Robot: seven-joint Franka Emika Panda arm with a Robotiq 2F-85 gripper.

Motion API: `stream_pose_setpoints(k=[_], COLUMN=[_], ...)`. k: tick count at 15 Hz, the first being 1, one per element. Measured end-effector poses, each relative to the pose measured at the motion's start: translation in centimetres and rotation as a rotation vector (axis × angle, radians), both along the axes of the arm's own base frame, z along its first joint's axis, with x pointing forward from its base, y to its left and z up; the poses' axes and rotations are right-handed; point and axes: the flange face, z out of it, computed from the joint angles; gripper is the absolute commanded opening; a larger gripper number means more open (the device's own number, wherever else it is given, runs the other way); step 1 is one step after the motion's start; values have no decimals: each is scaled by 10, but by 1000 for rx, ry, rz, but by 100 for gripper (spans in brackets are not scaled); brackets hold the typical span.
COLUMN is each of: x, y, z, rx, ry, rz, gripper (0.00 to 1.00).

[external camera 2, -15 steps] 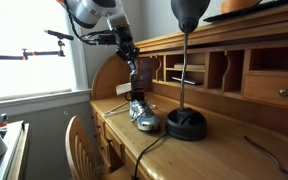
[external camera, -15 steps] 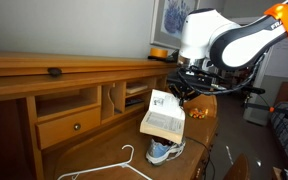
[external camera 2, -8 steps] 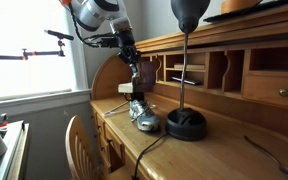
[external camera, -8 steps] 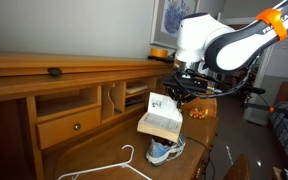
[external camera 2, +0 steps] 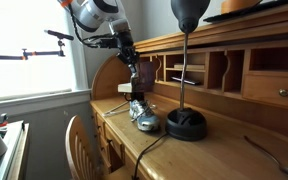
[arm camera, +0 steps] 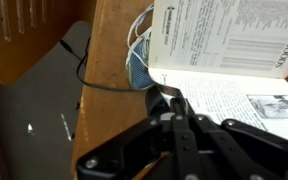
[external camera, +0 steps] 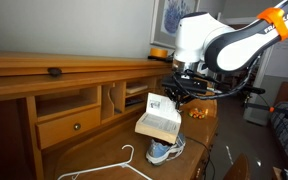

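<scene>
My gripper is shut on the edge of a white book and holds it in the air above a wooden desk. Below the book, a blue and white sneaker lies on the desk. The gripper, the book and the sneaker also show from another side. In the wrist view the fingers pinch the book's printed pages, with the sneaker showing past its edge.
A white wire hanger lies on the desk in front of the sneaker. A black desk lamp stands on the desk. Cubbies and a drawer line the desk's back. A wooden chair stands at the desk's edge.
The gripper has barely moved the book, staying above the sneaker. The grip has not changed.
</scene>
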Motion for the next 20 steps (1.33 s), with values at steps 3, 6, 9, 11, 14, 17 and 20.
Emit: stream_pose_setpoints(k=[3, 6, 9, 11, 14, 17, 20], x=[0, 0, 0, -1, -1, -1, -1], y=[-1, -1, -2, -2, -2, -2, -2], z=[-1, -2, -2, -3, -3, -3, -3], rx=[0, 0, 0, -1, -1, -1, -1], ry=[2, 5, 6, 8, 9, 10, 9], rz=[-1, -3, -4, -4, -4, -4, -4], gripper=[0, 0, 0, 0, 15, 40, 63])
